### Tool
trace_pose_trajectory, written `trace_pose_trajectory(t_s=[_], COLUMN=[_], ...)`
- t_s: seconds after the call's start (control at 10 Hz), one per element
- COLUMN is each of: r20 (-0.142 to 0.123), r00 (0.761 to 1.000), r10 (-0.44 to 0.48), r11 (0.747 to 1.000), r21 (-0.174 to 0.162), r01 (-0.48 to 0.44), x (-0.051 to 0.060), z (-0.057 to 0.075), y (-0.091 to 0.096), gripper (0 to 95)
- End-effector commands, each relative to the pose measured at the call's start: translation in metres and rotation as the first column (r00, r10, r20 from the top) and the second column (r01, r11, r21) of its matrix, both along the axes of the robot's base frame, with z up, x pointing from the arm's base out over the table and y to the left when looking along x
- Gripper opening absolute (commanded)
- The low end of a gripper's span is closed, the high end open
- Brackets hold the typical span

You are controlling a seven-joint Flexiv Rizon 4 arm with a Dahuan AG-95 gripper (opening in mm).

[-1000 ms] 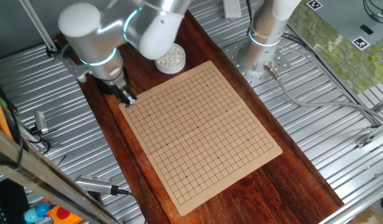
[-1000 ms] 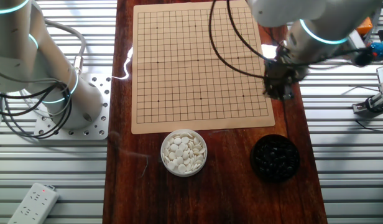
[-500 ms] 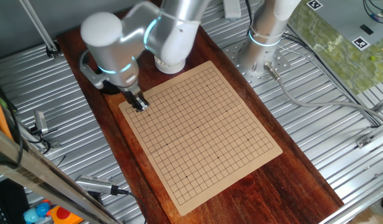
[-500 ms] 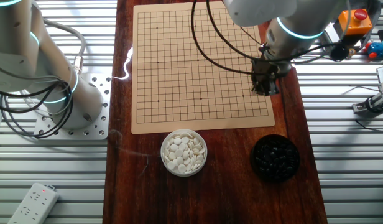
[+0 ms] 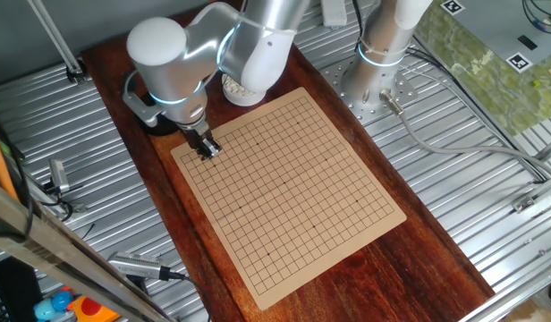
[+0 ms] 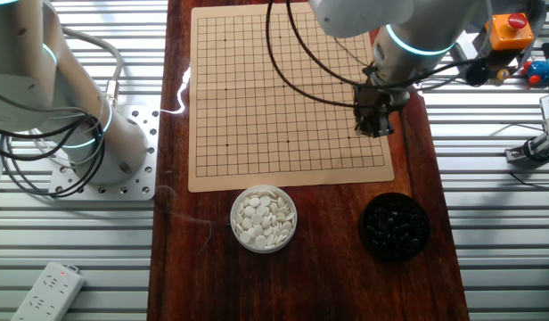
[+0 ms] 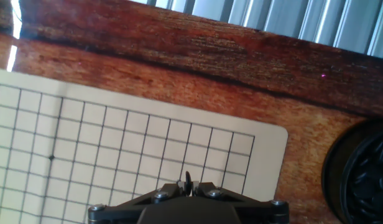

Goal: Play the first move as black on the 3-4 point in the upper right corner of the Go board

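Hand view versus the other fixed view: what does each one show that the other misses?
Only the hand view shows a thin dark sliver, apparently the black stone, pinched edge-on in the pincer. The other fixed view, unlike the hand view, shows the whole board, the white stones in their bowl and the arm above. Both show the board's corner by the black bowl and the wooden table.

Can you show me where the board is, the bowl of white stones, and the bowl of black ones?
Board [image 6: 283,98], the other fixed view, on its bare middle.
White bowl [image 6: 264,247], the other fixed view, on its front rim.
Black bowl [image 6: 394,252], the other fixed view, on its front rim.
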State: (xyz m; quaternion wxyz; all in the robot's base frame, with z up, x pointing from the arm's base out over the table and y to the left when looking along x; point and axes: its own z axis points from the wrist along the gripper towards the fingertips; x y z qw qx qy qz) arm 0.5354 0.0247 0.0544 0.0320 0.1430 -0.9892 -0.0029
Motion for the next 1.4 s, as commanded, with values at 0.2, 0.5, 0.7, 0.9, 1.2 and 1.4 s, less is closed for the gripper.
trace_pose_trajectory(t_s=[0.2, 0.5, 0.7, 0.9, 1.2, 1.4], r20=[-0.01, -0.003, -0.007, -0.001, 0.003, 0.021], r00=[1.0, 0.998, 0.998, 0.999, 0.999, 0.999], r10=[0.017, 0.066, 0.069, 0.054, 0.039, 0.041], r11=[1.0, 0.998, 0.998, 0.999, 0.999, 0.999], r21=[-0.002, 0.004, 0.006, 0.003, 0.008, 0.007], r01=[-0.017, -0.066, -0.069, -0.054, -0.039, -0.041], x=[0.0001, -0.001, -0.0017, -0.0024, -0.0024, -0.0024], z=[-0.0008, -0.0019, -0.0026, -0.0031, -0.0031, -0.0031], y=[-0.0006, -0.0017, -0.0023, -0.0027, -0.0027, -0.0027], gripper=[0.0, 0.0, 0.0, 0.0, 0.0, 0.0])
